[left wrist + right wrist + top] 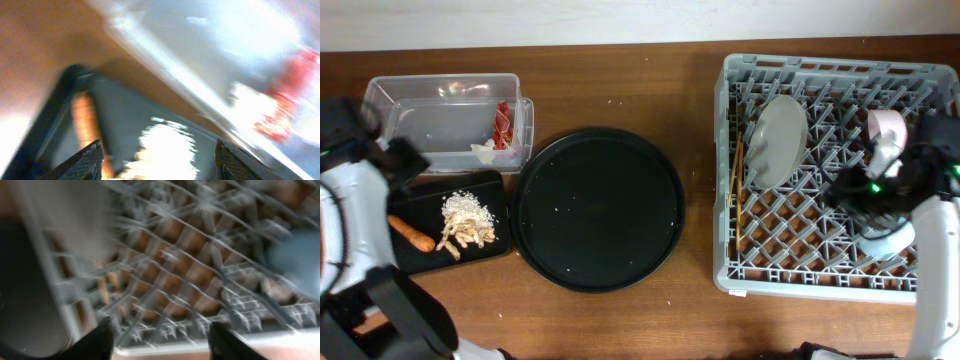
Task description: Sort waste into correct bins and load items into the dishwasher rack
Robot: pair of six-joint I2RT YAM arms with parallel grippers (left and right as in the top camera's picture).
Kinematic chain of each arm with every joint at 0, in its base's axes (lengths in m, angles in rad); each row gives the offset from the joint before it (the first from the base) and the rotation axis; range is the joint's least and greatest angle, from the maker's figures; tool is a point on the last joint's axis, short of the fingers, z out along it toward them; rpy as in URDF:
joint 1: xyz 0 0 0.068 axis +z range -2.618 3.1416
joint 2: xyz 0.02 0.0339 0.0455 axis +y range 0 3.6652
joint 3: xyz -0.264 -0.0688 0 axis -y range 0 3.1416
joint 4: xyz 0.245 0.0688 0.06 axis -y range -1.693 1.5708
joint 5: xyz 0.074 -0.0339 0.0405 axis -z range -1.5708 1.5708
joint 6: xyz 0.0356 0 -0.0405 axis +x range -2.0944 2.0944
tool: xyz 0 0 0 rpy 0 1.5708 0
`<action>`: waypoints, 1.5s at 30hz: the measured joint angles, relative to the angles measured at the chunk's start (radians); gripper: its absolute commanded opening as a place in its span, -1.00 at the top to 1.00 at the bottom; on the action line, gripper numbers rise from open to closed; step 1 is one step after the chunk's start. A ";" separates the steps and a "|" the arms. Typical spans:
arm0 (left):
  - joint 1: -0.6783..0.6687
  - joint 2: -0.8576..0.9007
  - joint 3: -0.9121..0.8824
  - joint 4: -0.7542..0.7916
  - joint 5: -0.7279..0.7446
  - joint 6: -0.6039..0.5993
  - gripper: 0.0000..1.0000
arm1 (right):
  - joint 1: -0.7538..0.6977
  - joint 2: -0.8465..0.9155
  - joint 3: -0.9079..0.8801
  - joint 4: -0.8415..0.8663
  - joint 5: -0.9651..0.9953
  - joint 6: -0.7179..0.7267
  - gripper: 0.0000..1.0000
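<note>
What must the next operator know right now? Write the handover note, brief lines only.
Left pincer: open, empty, above the black tray.
Right pincer: open, empty, over the rack.
Clear box: red wrapper, white paper. Black tray: carrot, scraps.
In the rack: plate, bowl, chopsticks; a blue blur, probably the cup.
Done: sorting and loading look finished. Left: confirm the cup, pull both arms back.

- Three o'clock: dishwasher rack [722, 180], plate [780, 140] on edge inside, chopsticks [736, 172] just beside it.
- Ten o'clock: clear box [420, 120] holding red wrapper [502, 125].
- Eight o'clock: shallow black tray [420, 205] with carrot [411, 234], food scraps [468, 220].
</note>
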 measured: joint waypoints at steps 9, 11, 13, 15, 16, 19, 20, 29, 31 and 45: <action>-0.348 -0.018 0.007 -0.458 0.081 0.221 -0.98 | 0.332 0.050 0.000 0.056 -0.045 -0.087 -0.97; -0.349 -0.018 0.007 -0.542 0.097 0.229 -0.98 | 0.325 0.051 0.000 0.000 -0.037 -0.073 -0.97; -0.349 -0.019 0.007 -0.594 0.111 0.233 -0.98 | 0.312 0.051 0.000 -0.051 -0.033 -0.069 -0.97; -0.349 -0.021 0.007 -0.616 0.120 0.237 -0.98 | 0.286 0.045 0.000 -0.106 -0.028 -0.066 -0.97; -0.349 -0.031 0.006 -0.620 0.123 0.239 -0.98 | 0.274 0.035 0.000 -0.121 -0.025 -0.068 -0.97; -0.349 -0.126 -0.027 -0.594 0.130 0.240 -0.98 | 0.259 -0.036 -0.004 -0.132 -0.014 -0.074 -0.97; -0.349 -0.189 -0.053 -0.571 0.133 0.240 -0.98 | 0.258 -0.071 -0.006 -0.132 -0.005 -0.075 -0.97; -0.349 -0.957 -0.476 -0.166 0.150 0.243 -0.98 | 0.256 -0.600 -0.280 0.139 0.055 -0.080 -0.97; -0.349 -1.129 -0.550 -0.138 0.159 0.243 -0.98 | 0.256 -0.709 -0.343 0.166 0.065 -0.081 -0.97; -0.349 -1.415 -0.600 -0.212 0.179 0.243 -0.98 | 0.256 -0.915 -0.436 0.185 0.087 -0.078 -0.97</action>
